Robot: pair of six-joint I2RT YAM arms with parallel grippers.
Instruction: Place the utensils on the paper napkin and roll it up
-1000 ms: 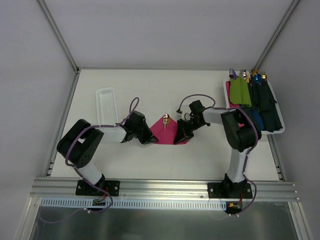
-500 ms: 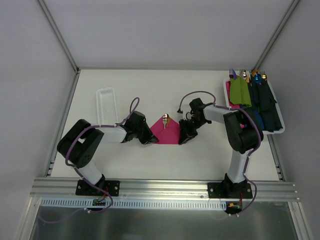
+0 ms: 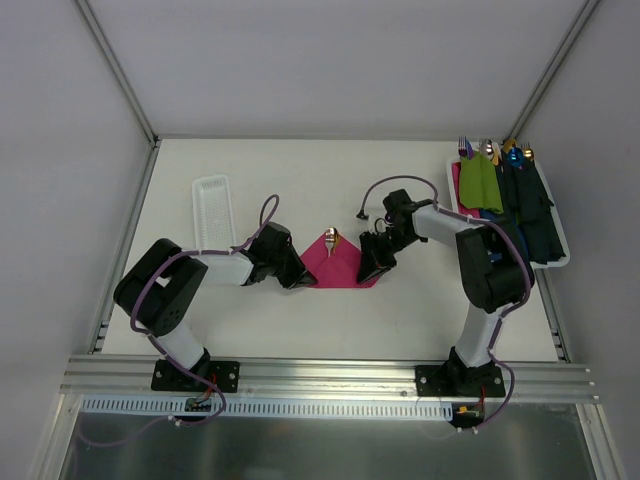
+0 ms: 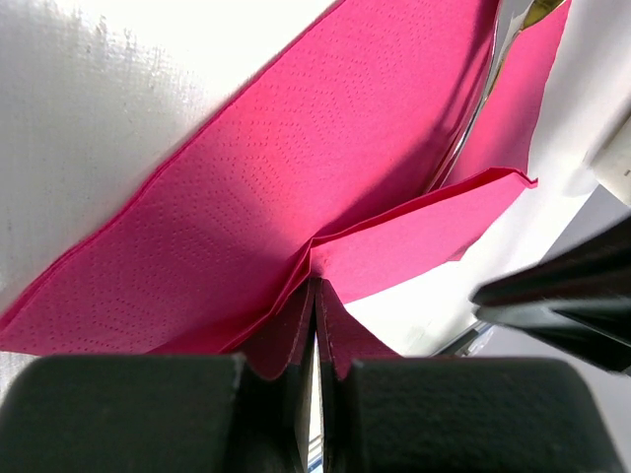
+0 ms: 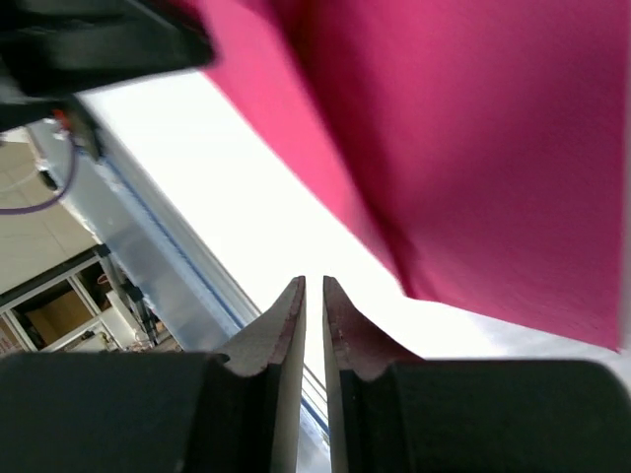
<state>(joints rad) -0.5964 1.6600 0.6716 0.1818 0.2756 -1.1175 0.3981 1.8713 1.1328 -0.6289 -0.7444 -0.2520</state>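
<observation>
Smack in the middle of the white counter (image 3: 300, 180) is where it's all happening. Far right edge of the overhead view has a tray (image 3: 563, 258) stacked with green and dark blue napkin rolls, and upper left there's a long white tray (image 3: 213, 210) sitting well apart from everything. The paper napkin (image 3: 335, 265) lies at centre frame between the two arms, looking like a pink triangle from above. The left fingers (image 3: 297, 277) are clenched on a pinched-up fold at its left corner; the wrist view shows pink paper squeezed between them. The right fingers (image 3: 372, 268) sit at the napkin's right corner, pressed nearly together with nothing in them. A gold utensil (image 3: 331, 238) lies on the napkin, its tip poking past the top corner.
</observation>
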